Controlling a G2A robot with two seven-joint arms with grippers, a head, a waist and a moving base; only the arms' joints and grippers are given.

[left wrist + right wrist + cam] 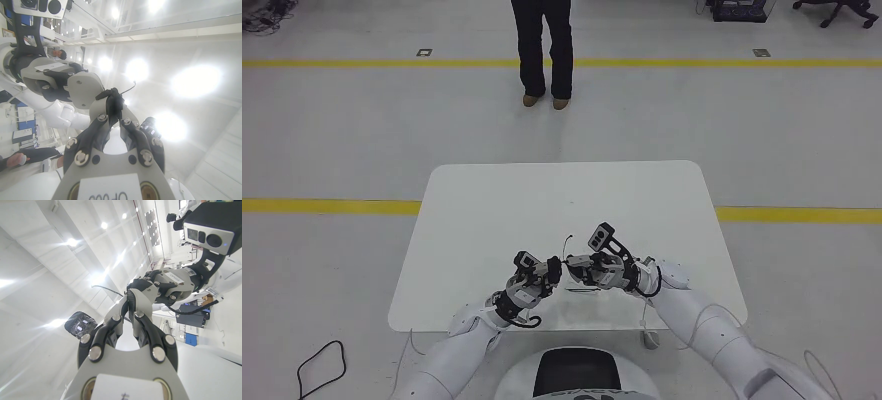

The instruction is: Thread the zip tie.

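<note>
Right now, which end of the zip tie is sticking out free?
The thin curved end of the zip tie, poking out freely; the other end is hidden where the left gripper and right gripper meet.

Ceiling lamps [195,81] flare into white glare in both fisheye-bent wrist views; the table [642,200] is evenly lit.

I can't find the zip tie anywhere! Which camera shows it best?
The right wrist view: the zip tie arcs as a long black strand against the bright ceiling. The left wrist view shows a shorter end against glare; the top view, just a tiny curl.
</note>
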